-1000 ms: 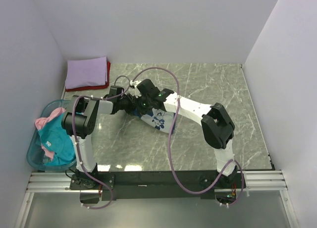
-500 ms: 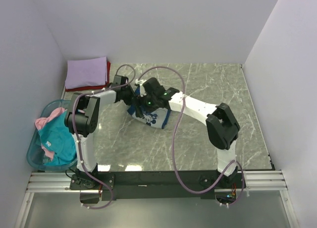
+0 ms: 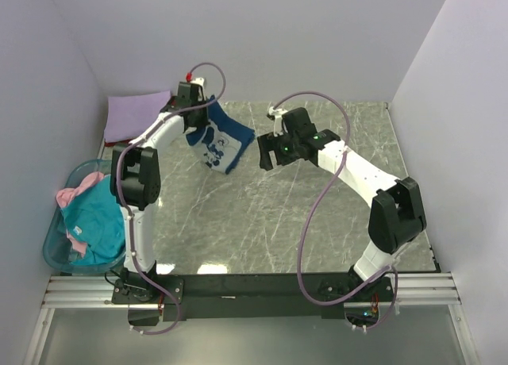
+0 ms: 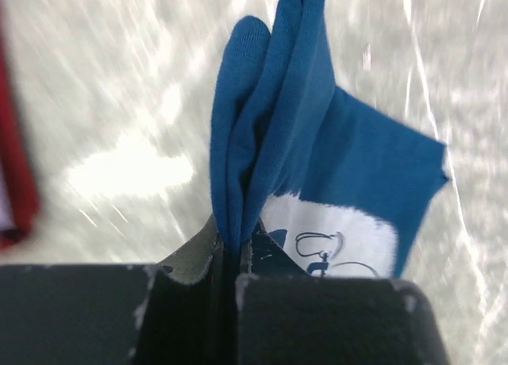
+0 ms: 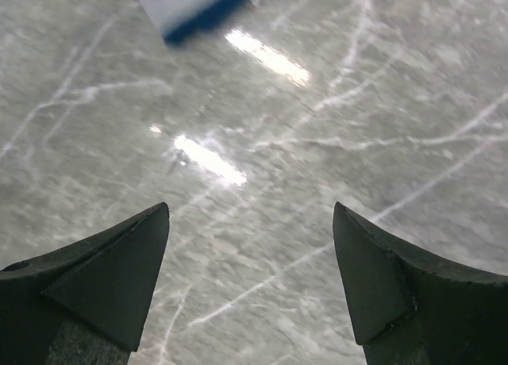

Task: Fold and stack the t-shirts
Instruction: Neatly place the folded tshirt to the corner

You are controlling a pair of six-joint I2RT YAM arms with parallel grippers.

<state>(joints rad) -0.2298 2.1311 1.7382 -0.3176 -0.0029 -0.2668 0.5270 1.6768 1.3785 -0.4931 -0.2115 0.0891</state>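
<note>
A folded dark blue t-shirt with a white print hangs in the air over the table's back left, pinched by my left gripper. In the left wrist view the blue cloth runs straight out from between the shut jaws of the left gripper. My right gripper stands open over bare table to the right of the shirt, holding nothing; the right wrist view shows the right gripper with its fingers wide apart above the marble. A folded lavender t-shirt lies on a red one at the back left corner.
A translucent blue basket sits on the table's front left corner with teal and pink shirts in it. Grey walls close in the table at the back and both sides. Purple cables loop over both arms.
The right gripper let go of the blue shirt and drew back to the right. The left gripper closed on the shirt and lifted it toward the back left corner.
</note>
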